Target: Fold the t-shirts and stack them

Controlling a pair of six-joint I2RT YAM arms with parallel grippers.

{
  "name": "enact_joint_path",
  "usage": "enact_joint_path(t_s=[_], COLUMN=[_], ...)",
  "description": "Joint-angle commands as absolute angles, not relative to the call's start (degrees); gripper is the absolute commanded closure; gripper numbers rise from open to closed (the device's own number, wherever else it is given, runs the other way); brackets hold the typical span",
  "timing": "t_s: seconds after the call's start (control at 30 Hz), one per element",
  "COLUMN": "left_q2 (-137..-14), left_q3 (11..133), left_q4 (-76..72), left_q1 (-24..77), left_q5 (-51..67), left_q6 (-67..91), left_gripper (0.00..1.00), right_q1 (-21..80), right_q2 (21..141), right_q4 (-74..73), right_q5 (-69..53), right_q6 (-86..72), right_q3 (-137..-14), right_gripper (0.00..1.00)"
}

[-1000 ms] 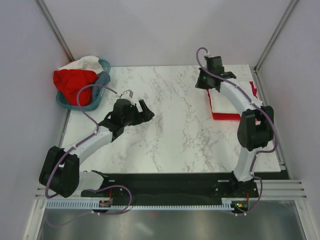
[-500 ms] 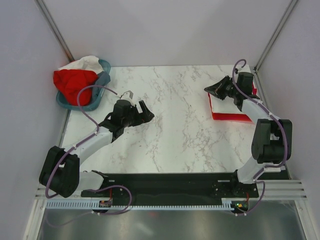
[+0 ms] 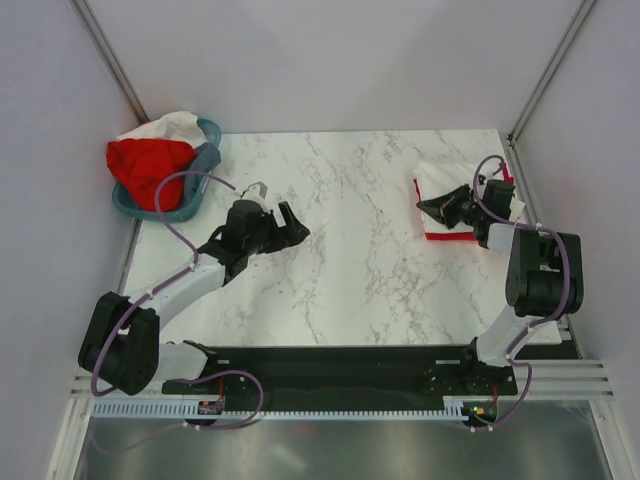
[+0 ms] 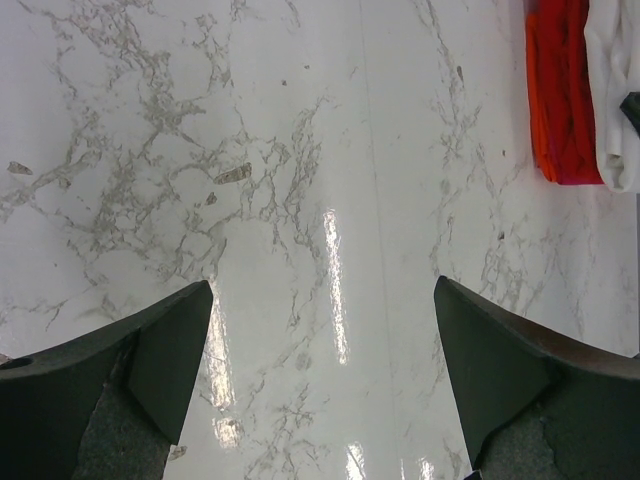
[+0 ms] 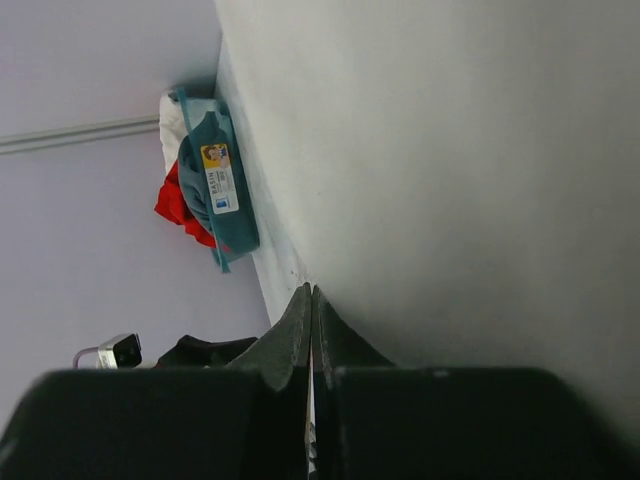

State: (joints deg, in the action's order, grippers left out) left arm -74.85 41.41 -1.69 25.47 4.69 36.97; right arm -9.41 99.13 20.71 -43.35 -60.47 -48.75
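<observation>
Black right claw, pinched shut on white cloth, lies at the folded white-over-red t-shirts at 3 o'clock of the desk, left claw gaping over mid-desk marble, red and white t-shirts heaped in the teal basket at 10 o'clock.

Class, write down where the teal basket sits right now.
Top view: the teal basket sits at the far-left corner of the table, holding a red t-shirt and a white t-shirt, beyond the open left gripper.
</observation>
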Motion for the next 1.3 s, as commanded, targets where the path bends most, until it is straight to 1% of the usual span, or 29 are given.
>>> enact_joint_path(t_s=[0.0,0.17,0.23,0.4,0.57,0.7,0.83,0.9,0.97,1.1,1.27], left_q2=[-74.1,-74.5,-74.7,-75.1,-75.3,-75.4,-75.5,-75.6,-75.8,-75.9,-75.8], left_q3=[41.0,41.0,41.1,41.2,41.2,41.3,41.2,41.3,41.3,41.3,41.3], left_q4=[-4.0,-4.2,-4.2,-4.3,-4.3,-4.3,-4.3,-4.3,-4.4,-4.4,-4.4], left_q1=[25.2,25.2,25.2,25.2,25.2,25.2,25.2,25.2,25.2,25.2,25.2], left_q5=[5.2,5.3,5.2,5.2,5.1,5.0,5.1,5.1,5.0,4.9,5.2], left_q6=[35.2,35.2,35.2,35.1,35.0,34.9,34.9,35.0,35.0,35.0,35.0], left_gripper=[0.00,0.00,0.00,0.00,0.00,0.00,0.00,0.00,0.00,0.00,0.00], right_q1=[-9.8,-10.0,-10.0,-10.0,-10.0,-10.0,-10.0,-9.9,-10.0,-10.3,-12.6], right_q2=[99.9,98.0,97.7,101.2,110.4,117.8,126.5,128.0,128.0,123.8,114.2], right_q4=[25.9,22.2,20.2,19.3,19.5,20.1,20.7,20.7,21.1,18.6,14.4], right_q5=[-44.8,-43.9,-43.2,-42.7,-41.6,-39.2,-39.3,-39.8,-40.4,-40.6,-41.1], right_q6=[-61.7,-61.3,-61.4,-63.6,-65.5,-66.3,-66.8,-66.9,-67.3,-66.4,-64.6], right_q3=[-48.3,-52.9,-56.6,-65.1,-72.4,-76.5,-80.2,-82.1,-82.7,-83.9,-82.1], right_gripper=[1.00,1.00,1.00,1.00,1.00,1.00,1.00,1.00,1.00,1.00,1.00])
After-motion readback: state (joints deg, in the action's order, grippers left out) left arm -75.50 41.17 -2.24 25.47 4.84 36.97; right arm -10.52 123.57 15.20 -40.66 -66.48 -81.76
